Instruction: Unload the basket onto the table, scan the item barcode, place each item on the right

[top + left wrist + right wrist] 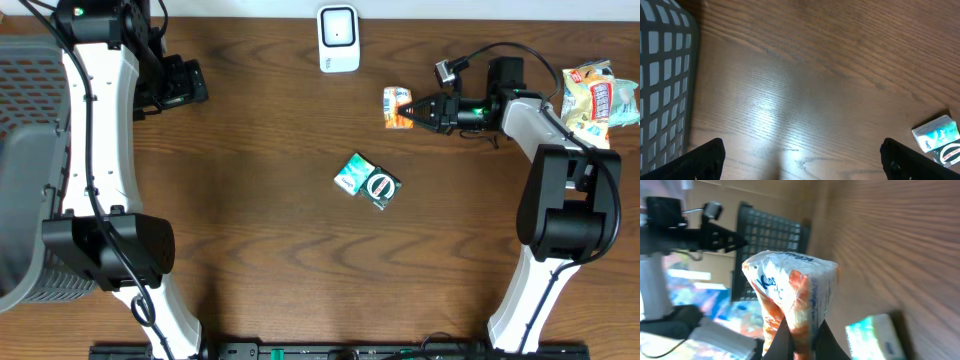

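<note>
The item is an orange and white crinkly packet (396, 107) held in the air over the back of the table, right of centre. My right gripper (414, 110) points left and is shut on its right end. In the right wrist view the packet (790, 280) bulges out from between the two dark fingers of the right gripper (801, 332). Its barcode is hidden in every view. A white scanner (338, 38) stands at the back edge, up and to the left of the packet. My left gripper (186, 84) hangs open at the back left, its fingertips (705, 160) wide apart over bare wood.
A green and white packet and a black and white packet lie mid-table. A pile of snack bags (598, 98) sits at the far right. A grey mesh basket (30, 150) fills the left edge.
</note>
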Available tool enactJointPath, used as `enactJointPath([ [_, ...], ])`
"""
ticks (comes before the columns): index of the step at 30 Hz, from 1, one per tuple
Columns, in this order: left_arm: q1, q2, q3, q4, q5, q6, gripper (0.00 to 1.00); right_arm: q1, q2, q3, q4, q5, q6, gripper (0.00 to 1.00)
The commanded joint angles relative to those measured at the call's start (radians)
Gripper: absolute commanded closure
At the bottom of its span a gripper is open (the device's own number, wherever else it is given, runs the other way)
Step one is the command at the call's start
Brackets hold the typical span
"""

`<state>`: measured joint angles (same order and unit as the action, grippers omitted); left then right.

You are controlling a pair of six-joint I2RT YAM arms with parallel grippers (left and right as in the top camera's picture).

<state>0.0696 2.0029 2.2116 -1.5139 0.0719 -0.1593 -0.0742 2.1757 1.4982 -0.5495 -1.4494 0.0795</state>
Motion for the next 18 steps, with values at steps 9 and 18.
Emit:
enactJointPath([
  [9, 0.004, 0.006, 0.004, -0.003, -0.009, 0.006, 0.02, 0.129, -0.008, 0.026, 0.221, -0.113, 0.246, 0.99],
  [18, 0.004, 0.006, 0.004, -0.003, -0.009, 0.006, 0.02, 0.18, -0.008, 0.026, 1.128, -0.113, 0.964, 0.99],
])
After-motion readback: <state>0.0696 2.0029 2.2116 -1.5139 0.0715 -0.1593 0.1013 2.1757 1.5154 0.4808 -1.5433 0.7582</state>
